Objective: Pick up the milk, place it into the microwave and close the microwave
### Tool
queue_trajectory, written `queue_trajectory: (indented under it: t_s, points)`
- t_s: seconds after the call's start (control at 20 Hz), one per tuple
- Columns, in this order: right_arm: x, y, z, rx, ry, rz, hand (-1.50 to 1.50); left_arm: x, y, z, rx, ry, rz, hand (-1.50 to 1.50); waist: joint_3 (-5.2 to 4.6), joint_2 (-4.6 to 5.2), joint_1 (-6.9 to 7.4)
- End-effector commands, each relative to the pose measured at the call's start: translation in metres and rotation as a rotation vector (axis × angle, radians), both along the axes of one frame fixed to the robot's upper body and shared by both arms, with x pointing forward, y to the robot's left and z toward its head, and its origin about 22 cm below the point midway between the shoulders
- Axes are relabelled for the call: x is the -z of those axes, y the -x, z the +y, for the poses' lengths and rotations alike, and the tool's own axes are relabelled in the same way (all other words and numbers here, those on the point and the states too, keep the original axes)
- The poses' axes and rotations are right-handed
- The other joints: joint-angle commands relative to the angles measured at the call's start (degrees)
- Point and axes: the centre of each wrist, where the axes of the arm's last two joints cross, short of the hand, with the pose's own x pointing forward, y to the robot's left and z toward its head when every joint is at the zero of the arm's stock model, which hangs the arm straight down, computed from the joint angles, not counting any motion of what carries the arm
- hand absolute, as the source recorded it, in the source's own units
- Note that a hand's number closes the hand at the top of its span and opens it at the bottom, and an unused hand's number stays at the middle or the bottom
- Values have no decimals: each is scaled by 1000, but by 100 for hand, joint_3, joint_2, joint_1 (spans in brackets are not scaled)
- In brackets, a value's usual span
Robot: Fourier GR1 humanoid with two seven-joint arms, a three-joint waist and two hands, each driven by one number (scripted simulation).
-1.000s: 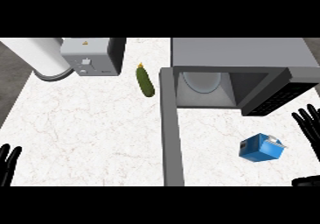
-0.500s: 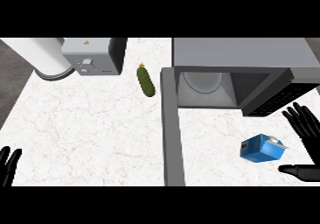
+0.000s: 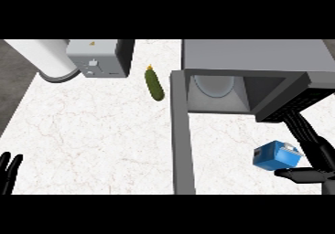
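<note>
One blue milk carton [image 3: 276,155] lay on the counter [image 3: 96,137] in front of the open microwave [image 3: 245,75], right of its door [image 3: 295,98]. Just right of the milk, the right hand [image 3: 317,157] was spread open, fingers straight and thumb beneath the carton, gripping nothing. Far left of the microwave, the left hand [image 3: 7,171] rested open at the counter's lower corner.

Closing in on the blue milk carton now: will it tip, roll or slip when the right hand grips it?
The milk carton looks boxy with flat faces, so it probably won't roll. It sits skewed to the right hand, whose open fingers and thumb flank it, so it may twist as they close. Its smooth sides could slip a little; likely stiff enough to hold.
</note>
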Motion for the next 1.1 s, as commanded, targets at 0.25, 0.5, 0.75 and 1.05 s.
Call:
queue_trajectory:
  t_s: [0.25, 0.5, 0.75, 1.05]
  points:
    - [22, -9, 1, -216, -98, -10, -150, 0, -5, 0, 2, -9, -2, -150, 8, 31, 29]
    - [31, -12, 13, -251, -144, 9, -150, 4, -1, -1, 0, -11, 2, -150, 10, 25, 54]
    - [49, 0, 16, -220, -158, 17, -150, 5, 3, -2, 3, 7, -2, -150, 14, 27, 69]
    - [55, -10, 34, -211, -194, -9, -150, 5, -5, 13, 3, 6, -10, -150, 13, 40, 59]
